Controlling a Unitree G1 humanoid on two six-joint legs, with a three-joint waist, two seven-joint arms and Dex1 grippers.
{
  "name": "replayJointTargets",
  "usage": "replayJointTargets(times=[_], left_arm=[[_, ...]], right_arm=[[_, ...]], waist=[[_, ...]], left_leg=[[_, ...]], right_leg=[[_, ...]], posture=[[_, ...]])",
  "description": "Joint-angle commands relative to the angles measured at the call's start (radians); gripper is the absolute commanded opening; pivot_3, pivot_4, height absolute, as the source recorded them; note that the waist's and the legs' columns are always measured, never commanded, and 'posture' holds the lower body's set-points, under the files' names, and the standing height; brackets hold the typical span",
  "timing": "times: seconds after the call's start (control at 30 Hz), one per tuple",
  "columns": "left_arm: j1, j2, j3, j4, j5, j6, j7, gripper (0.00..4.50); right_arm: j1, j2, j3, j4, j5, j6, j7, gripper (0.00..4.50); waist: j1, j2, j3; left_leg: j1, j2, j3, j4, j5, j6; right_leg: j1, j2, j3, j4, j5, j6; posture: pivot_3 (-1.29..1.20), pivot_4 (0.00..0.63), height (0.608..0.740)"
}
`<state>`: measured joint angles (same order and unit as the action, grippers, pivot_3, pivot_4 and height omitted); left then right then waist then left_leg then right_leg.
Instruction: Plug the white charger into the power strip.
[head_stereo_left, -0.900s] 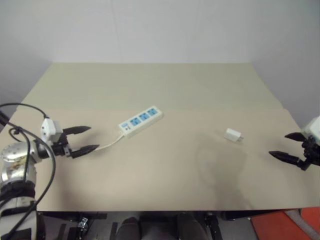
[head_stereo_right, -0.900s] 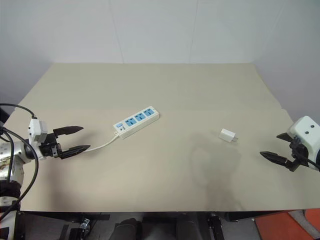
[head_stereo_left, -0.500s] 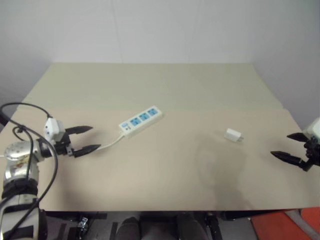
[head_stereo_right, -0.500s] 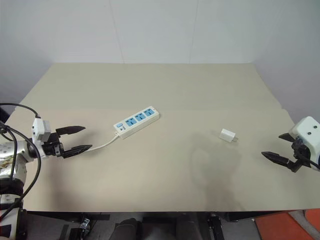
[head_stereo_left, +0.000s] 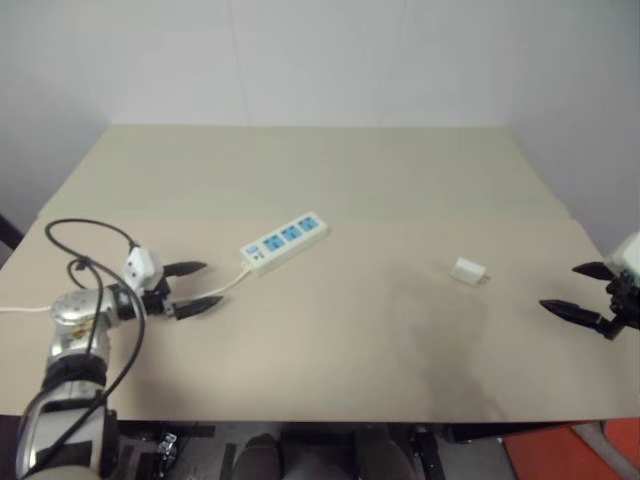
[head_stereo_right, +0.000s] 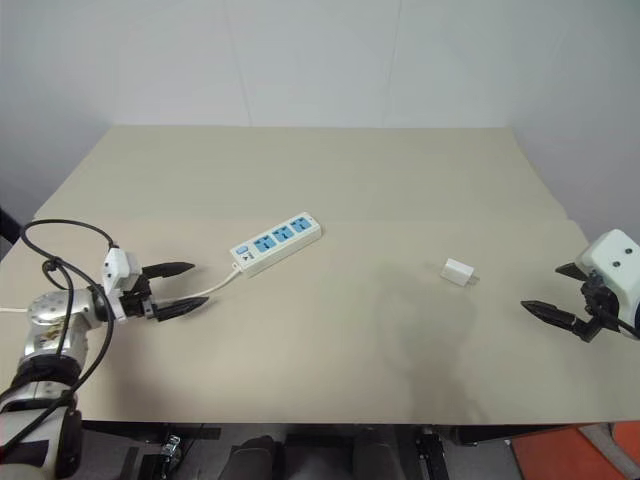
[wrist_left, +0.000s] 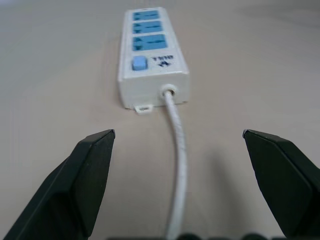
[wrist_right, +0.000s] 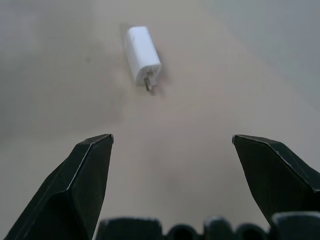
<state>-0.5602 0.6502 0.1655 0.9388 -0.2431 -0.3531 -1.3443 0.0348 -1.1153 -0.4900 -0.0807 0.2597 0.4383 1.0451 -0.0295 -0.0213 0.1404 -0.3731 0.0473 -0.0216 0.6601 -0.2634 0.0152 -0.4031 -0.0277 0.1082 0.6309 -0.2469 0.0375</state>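
On the beige tabletop (head_stereo_right: 330, 190), the power strip (head_stereo_right: 276, 243) lies slightly left of centre, its cord (head_stereo_right: 213, 287) trailing toward 8 o'clock. At 3 o'clock from it, well apart, the white charger (head_stereo_right: 459, 271) rests on its side. Left end effector (head_stereo_right: 172, 289) straddles the cord, wide open, empty; right end effector (head_stereo_right: 561, 293), equally spread and empty, faces the charger. Nothing is grasped yet; pickup and plugging remain.
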Motion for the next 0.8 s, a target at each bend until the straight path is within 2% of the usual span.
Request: replayJointTargets(times=[0.03, 0.13, 0.3, 0.47, 0.6, 0.8], left_arm=[[-0.044, -0.035, -0.014, 0.057, 0.029, -0.038, 0.057, 4.49], [-0.058, -0.071, -0.008, 0.052, 0.004, 0.001, 0.034, 4.49], [-0.073, -0.092, -0.04, 0.078, 0.054, -0.02, 0.059, 4.49], [-0.088, -0.094, -0.053, 0.1, 0.072, -0.005, 0.073, 4.49], [-0.095, -0.102, -0.06, 0.102, 0.065, 0.037, 0.035, 3.61], [-0.091, -0.12, -0.063, 0.076, 0.052, 0.074, 0.002, 1.66]], right_arm=[[-0.023, 0.018, -0.016, -0.114, 0.039, 0.047, -0.035, 4.5], [-0.078, 0.064, 0.05, -0.209, 0.048, 0.1, -0.105, 4.5], [-0.181, 0.18, 0.207, -0.347, 0.064, 0.186, -0.212, 4.5], [-0.19, 0.23, 0.297, -0.388, 0.03, 0.201, -0.26, 4.5], [-0.204, 0.256, 0.344, -0.407, 0.026, 0.214, -0.29, 4.5], [-0.242, 0.274, 0.377, -0.421, 0.03, 0.243, -0.324, 4.5]], waist=[[0.001, 0.0, 0.0], [-0.004, -0.001, 0.0], [-0.008, -0.001, 0.0], [0.0, -0.001, 0.0], [0.004, -0.001, -0.001], [0.012, 0.0, -0.001]], left_leg=[[0.0, 0.0, 0.0, 0.0, 0.0, 0.0], [0.0, 0.0, 0.0, 0.0, 0.0, 0.0], [0.0, 0.0, -0.001, 0.0, 0.0, 0.0], [-0.001, -0.001, -0.001, 0.001, 0.0, 0.0], [0.0, -0.001, -0.001, 0.001, 0.0, 0.0], [0.0, -0.001, -0.001, 0.001, 0.0, 0.0]], right_leg=[[0.0, 0.0, 0.0, 0.0, 0.0, 0.0], [0.0, 0.0, 0.0, 0.0, 0.0, 0.0], [0.0, 0.001, 0.0, 0.001, 0.0, 0.0], [0.0, 0.0, 0.0, 0.0, 0.0, 0.0], [0.0, 0.0, 0.0, 0.001, 0.0, 0.0], [0.0, 0.0, 0.0, 0.001, 0.0, 0.0]], posture=[[0.0, 0.15, 0.74], [0.0, 0.15, 0.74], [0.0, 0.15, 0.74], [0.0, 0.15, 0.74], [0.0, 0.15, 0.74], [0.0, 0.15, 0.74]])
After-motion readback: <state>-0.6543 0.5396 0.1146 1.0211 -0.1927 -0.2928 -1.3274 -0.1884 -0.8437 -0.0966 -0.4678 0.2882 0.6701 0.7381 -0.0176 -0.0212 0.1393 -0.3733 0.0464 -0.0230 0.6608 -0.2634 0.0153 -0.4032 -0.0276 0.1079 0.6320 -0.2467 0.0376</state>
